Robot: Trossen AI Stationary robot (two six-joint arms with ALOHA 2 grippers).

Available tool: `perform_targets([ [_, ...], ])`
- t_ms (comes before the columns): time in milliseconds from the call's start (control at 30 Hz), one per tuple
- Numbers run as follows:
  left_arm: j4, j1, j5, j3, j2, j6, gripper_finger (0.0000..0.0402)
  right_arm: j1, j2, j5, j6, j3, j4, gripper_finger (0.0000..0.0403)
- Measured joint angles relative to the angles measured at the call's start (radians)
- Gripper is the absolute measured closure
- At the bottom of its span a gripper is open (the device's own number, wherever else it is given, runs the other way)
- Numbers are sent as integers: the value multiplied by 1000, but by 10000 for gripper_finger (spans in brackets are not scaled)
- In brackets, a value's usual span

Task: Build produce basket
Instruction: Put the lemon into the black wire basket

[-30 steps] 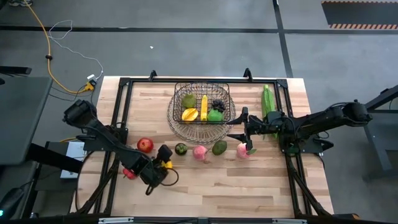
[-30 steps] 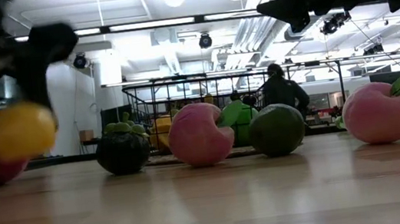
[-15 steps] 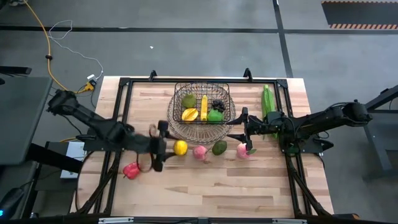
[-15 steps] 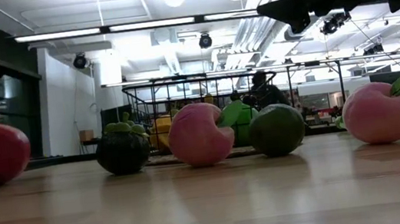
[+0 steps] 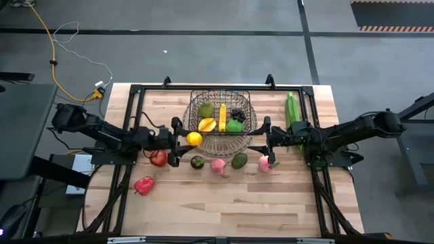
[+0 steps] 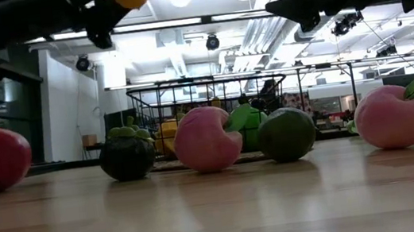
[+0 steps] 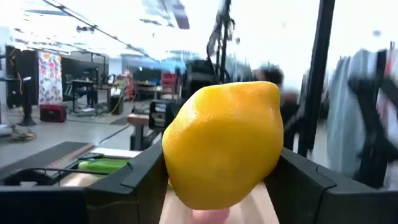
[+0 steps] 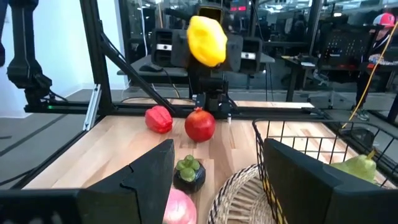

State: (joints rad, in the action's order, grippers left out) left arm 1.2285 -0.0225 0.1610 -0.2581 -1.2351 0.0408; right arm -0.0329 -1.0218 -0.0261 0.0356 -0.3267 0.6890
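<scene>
High view, left gripper [image 5: 184, 140]: closed on a lemon [image 5: 194, 139], held above the table at the basket's near-left rim, not yet over the inside.
Left wrist view, grip: both fingers [image 7: 134, 186] press the lemon's flanks; it fills the middle of the picture.
Right wrist view, same load: the lemon [image 8: 207, 40] hangs high in the other arm's gripper, over a round red fruit [image 8: 199, 124] and a red pepper [image 8: 158, 119].
Right gripper [image 5: 262, 140]: waits just right of the basket with its fingers apart and nothing between them.
Basket [image 5: 192, 97]: stands at the table's far middle.
Already in the basket: a green pear-like fruit [image 5: 206, 109], a banana [image 5: 222, 115], dark grapes [image 5: 238, 114], a starfruit [image 5: 207, 125] and a green fruit [image 5: 234, 125].
Left on the table: the round red fruit [image 5: 158, 158], the red pepper [image 5: 143, 185], a small dark green-capped fruit [image 5: 196, 162], a pink peach [image 5: 218, 165], an avocado [image 5: 239, 160], a second pink peach [image 5: 264, 164] and a long green husk [image 5: 291, 108] by the right edge.
Progress, as a judgement: a little under halfway; five pieces are in, one is about to go in, and seven wait.
Step in hand, as a judgement: carrying the lemon over the rim and releasing it.
</scene>
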Motion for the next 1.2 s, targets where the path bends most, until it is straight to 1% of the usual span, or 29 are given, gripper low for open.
perform_targets([
  [67,53,-1,-2,12,-28,24,185,0,0,0,14,0,10,165],
  [133,69,-10,-4,11,-44,27,185,0,0,0,17,0,20,165],
  [500,70,-27,3,-12,-98,35,185,0,0,0,18,0,31,165],
  [1000,69,-27,10,-12,-100,35,185,0,0,0,33,0,31,165],
  [1067,69,-27,11,-12,-100,35,185,0,0,19,33,0,31,165],
  [1200,69,-27,11,-12,-100,38,185,0,0,101,8,0,31,165],
])
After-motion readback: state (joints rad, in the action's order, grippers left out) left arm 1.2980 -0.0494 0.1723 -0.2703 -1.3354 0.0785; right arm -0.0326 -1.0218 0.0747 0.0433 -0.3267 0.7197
